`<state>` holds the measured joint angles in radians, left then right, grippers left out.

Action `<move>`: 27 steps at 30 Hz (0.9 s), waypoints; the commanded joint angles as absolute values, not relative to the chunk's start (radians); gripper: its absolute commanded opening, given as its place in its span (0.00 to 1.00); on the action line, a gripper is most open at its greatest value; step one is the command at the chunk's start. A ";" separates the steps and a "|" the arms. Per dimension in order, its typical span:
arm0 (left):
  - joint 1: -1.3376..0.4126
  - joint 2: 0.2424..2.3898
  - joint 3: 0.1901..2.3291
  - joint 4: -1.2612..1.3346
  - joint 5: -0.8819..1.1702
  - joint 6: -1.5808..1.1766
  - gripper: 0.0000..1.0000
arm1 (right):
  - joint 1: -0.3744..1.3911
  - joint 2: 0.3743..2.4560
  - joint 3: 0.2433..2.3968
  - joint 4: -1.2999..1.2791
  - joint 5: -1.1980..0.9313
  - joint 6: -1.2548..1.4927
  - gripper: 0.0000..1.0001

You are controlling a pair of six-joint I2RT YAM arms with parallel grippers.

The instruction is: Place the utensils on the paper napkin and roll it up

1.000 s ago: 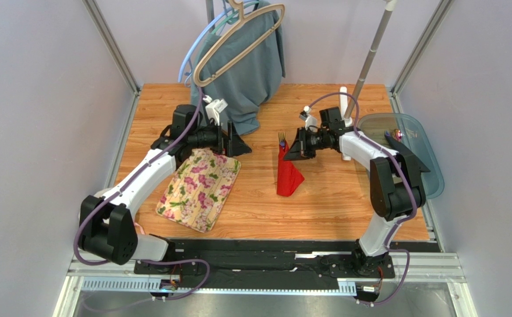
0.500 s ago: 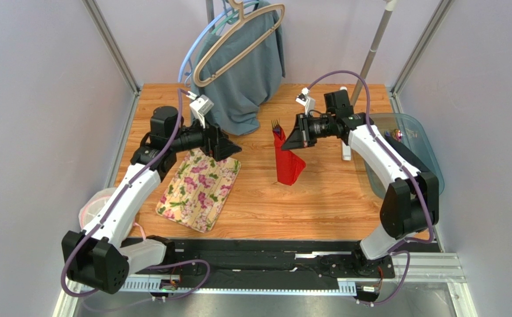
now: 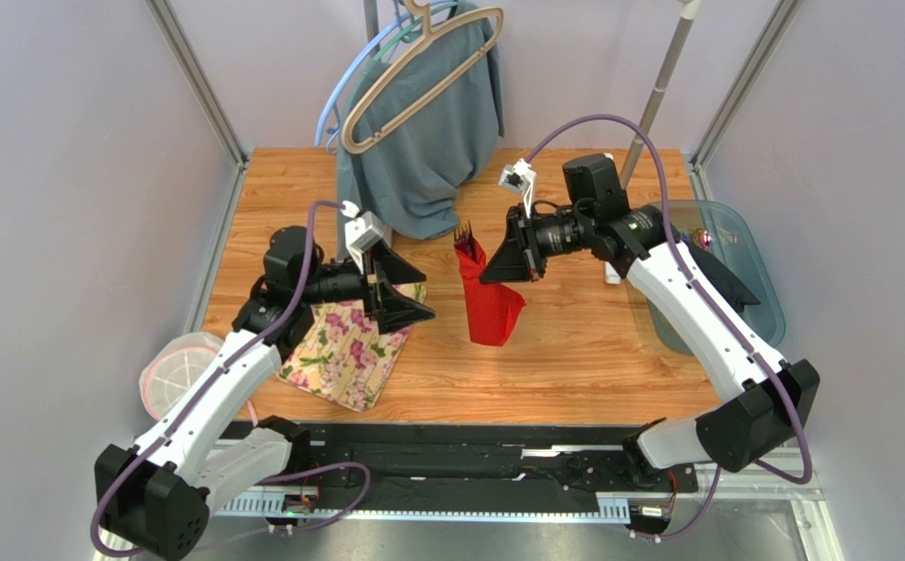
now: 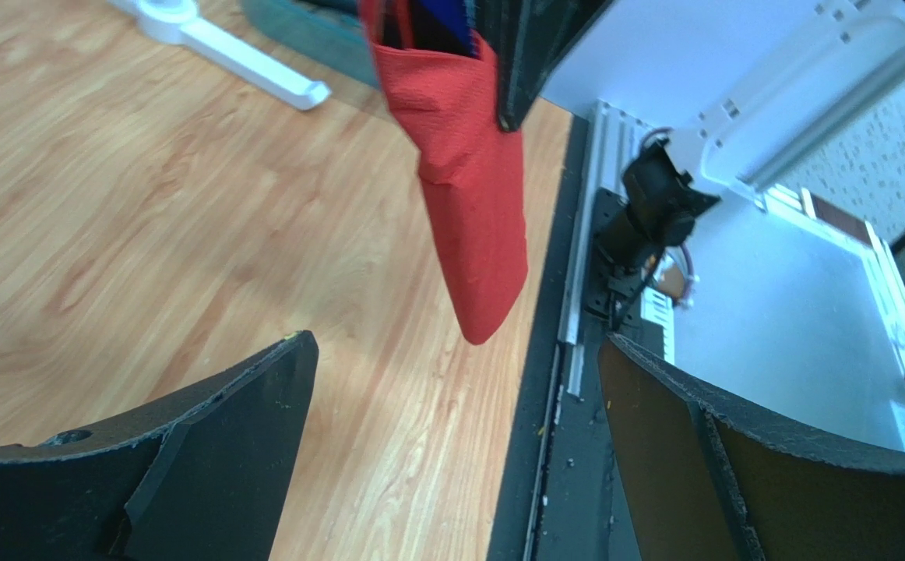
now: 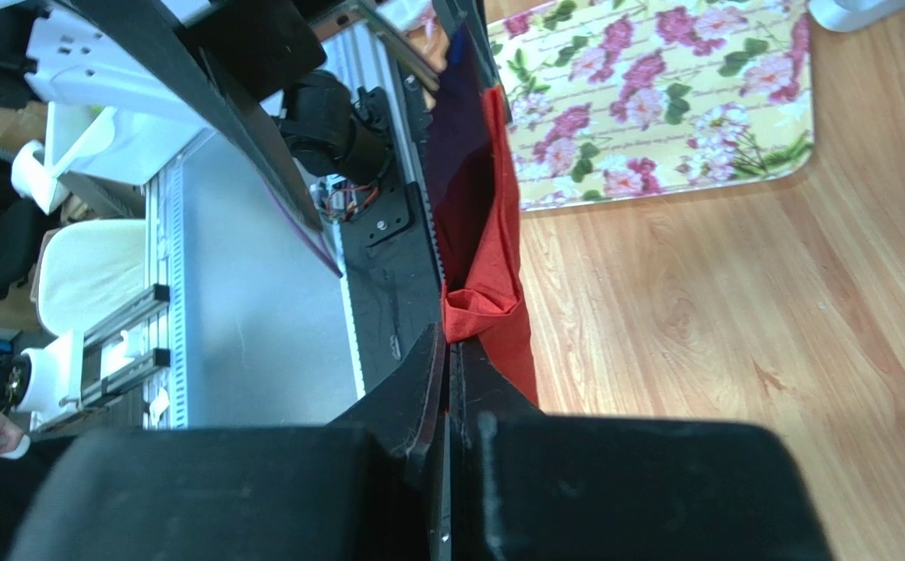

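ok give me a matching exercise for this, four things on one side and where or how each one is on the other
1. rolled red paper napkin
2. cream floral padded mat
3. grey-green garment
4. left claw

a. open, holding nothing
b. hanging at the back
c. lying flat on the wooden table
d. dangling from the shut right claw

Pairs: 1-d, 2-c, 3-b, 4-a

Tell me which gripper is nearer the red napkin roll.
Right. The right gripper is shut on the top of the paper napkin; the left gripper hangs open, apart from it, over the floral mat.
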<state>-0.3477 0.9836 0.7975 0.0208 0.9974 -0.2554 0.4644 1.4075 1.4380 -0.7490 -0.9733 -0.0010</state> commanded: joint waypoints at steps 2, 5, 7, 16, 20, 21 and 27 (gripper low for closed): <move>-0.452 0.954 0.782 0.153 1.012 -0.202 0.97 | 0.509 1.356 1.512 -0.781 -1.011 -0.043 0.00; -0.480 0.985 0.798 0.166 0.996 -0.201 0.91 | 0.552 1.339 1.529 -0.791 -1.008 -0.054 0.00; -0.488 1.000 0.814 0.190 1.003 -0.213 0.88 | 0.584 1.328 1.537 -0.804 -0.988 -0.075 0.00; -0.566 1.011 0.838 0.319 1.098 -0.290 0.79 | 0.673 1.287 1.554 -0.810 -0.950 -0.092 0.00; -0.624 0.965 0.836 0.325 1.115 -0.270 0.75 | 0.693 1.278 1.565 -0.810 -0.940 -0.100 0.00; -0.632 0.962 0.833 0.327 1.114 -0.267 0.75 | 0.696 1.279 1.566 -0.808 -0.942 -0.100 0.00; -0.644 0.973 0.838 0.370 1.083 -0.304 0.70 | 0.718 1.269 1.585 -0.810 -0.951 -0.110 0.00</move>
<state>-0.6399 0.9726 0.7952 0.2764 1.0714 -0.2878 0.7006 1.3109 1.5288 -0.8337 -0.9432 -0.0792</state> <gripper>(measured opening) 0.712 0.011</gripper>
